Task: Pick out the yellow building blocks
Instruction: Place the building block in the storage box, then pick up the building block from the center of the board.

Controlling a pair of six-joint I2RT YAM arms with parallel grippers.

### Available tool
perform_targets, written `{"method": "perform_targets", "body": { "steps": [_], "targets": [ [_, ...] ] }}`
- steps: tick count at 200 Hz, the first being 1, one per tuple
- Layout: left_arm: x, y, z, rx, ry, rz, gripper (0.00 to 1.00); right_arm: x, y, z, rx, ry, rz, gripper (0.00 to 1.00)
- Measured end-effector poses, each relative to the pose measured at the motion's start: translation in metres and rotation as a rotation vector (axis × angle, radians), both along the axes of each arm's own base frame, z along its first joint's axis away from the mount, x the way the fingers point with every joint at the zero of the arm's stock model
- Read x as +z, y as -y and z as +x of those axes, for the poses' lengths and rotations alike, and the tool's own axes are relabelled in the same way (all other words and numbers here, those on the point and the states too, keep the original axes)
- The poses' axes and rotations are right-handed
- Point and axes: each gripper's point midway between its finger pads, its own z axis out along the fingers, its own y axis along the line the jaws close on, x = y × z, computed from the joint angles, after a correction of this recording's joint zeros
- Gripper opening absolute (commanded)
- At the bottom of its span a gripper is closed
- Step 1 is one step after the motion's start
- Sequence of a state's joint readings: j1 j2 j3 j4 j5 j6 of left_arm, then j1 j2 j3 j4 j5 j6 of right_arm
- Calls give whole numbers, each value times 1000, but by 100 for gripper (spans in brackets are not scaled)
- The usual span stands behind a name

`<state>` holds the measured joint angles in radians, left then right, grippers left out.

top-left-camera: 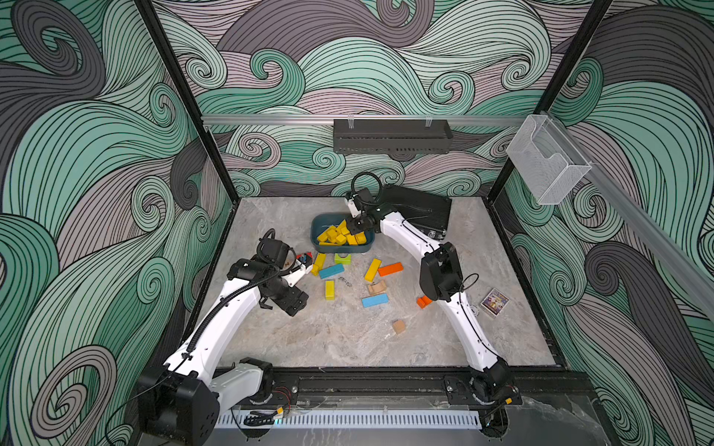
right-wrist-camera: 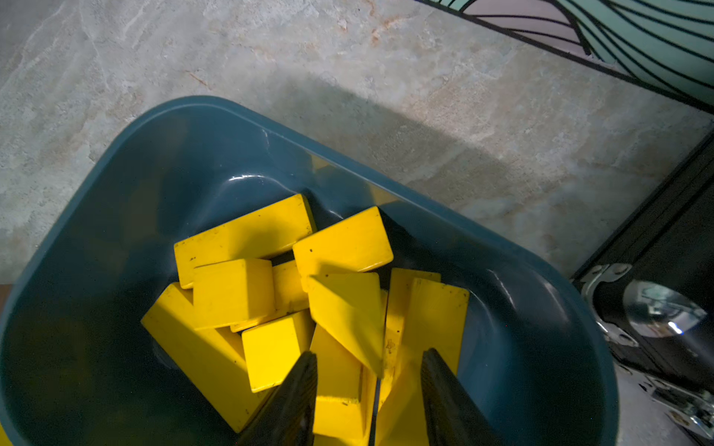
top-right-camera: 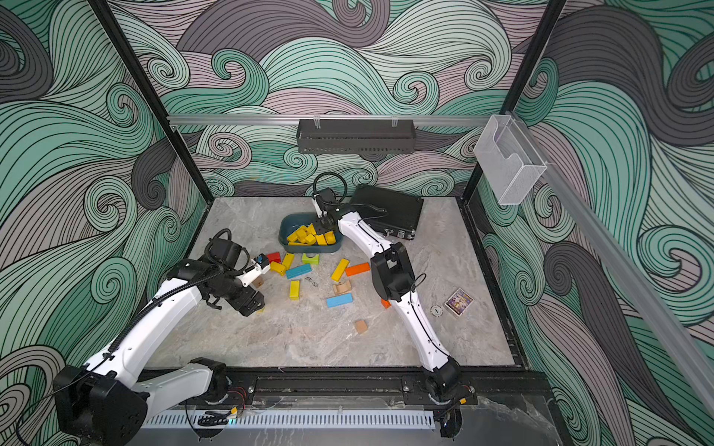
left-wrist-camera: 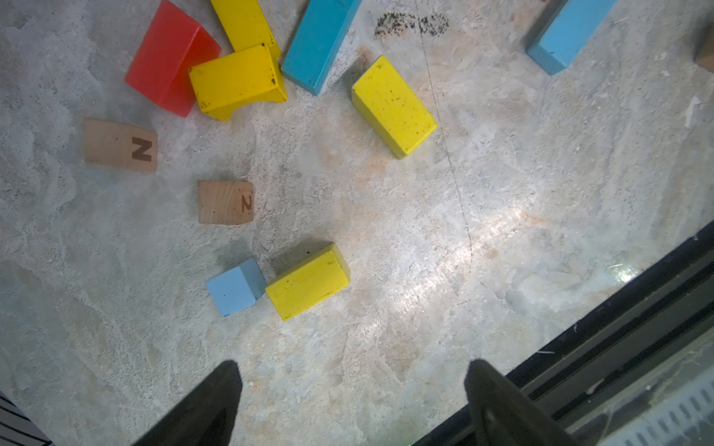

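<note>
Several yellow building blocks [top-left-camera: 340, 235] [right-wrist-camera: 270, 270] lie piled in a teal bin [top-left-camera: 320, 224] [right-wrist-camera: 193, 116] at the back of the table. My right gripper [top-left-camera: 357, 231] [right-wrist-camera: 369, 353] hangs just over the pile's right side, fingers a little apart, yellow blocks under and between them. Loose yellow blocks lie in front of the bin: a bar [top-left-camera: 373, 269], a cuboid [top-left-camera: 329, 289] [left-wrist-camera: 394, 106], another bar [top-left-camera: 319, 262]. My left gripper [top-left-camera: 297, 305] [left-wrist-camera: 353, 367] stands open and empty over bare table, close to a yellow cuboid [left-wrist-camera: 308, 282] that touches a light blue cube [left-wrist-camera: 236, 287].
Among the yellow ones lie blue bars [top-left-camera: 331, 271] [top-left-camera: 374, 300], orange blocks [top-left-camera: 390, 269] [top-left-camera: 424, 301], a lime-green block [top-left-camera: 342, 258], a red block [left-wrist-camera: 166, 61], a wooden arch [top-left-camera: 376, 287], a wooden cube [top-left-camera: 399, 326] and lettered tiles [left-wrist-camera: 119, 144]. A black case [top-left-camera: 421, 208] lies to the right of the bin.
</note>
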<state>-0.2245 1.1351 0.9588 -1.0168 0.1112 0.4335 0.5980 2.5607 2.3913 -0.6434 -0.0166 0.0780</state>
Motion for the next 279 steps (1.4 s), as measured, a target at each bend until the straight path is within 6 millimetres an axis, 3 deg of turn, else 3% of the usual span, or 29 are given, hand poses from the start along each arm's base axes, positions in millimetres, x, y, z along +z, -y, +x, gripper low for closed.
{"method": "perform_targets", "body": {
  "steps": [39, 59, 97, 114, 134, 157, 192, 206, 227, 279],
  "targets": [
    [0, -2, 0, 3, 2, 9, 92, 0, 1, -5, 3, -10, -10, 47],
    [0, -3, 1, 7, 4, 18, 92, 9, 5, -11, 1, -14, -16, 47],
    [4, -5, 1, 10, 24, 23, 92, 66, 18, -36, 6, 21, 9, 46],
    [6, -6, 1, 11, 39, 24, 92, 96, 28, -56, 11, 40, 24, 46],
    [8, -7, 1, 9, 49, 30, 93, 114, 39, -84, 24, 41, 29, 46],
    [8, -9, 1, 6, 53, 36, 93, 102, 51, -116, 39, -1, 4, 46],
    [3, -11, 6, 7, 47, 44, 93, 49, 81, -172, 31, -145, -65, 46],
    [1, -11, 9, 8, 45, 45, 93, 37, 94, -189, 15, -184, -82, 46],
    [-4, -11, 12, 11, 27, 44, 93, 36, 109, -208, -9, -201, -77, 46],
    [-16, -15, 33, 4, -19, 47, 94, 54, 129, -246, -61, -173, 7, 46]
  ]
}}
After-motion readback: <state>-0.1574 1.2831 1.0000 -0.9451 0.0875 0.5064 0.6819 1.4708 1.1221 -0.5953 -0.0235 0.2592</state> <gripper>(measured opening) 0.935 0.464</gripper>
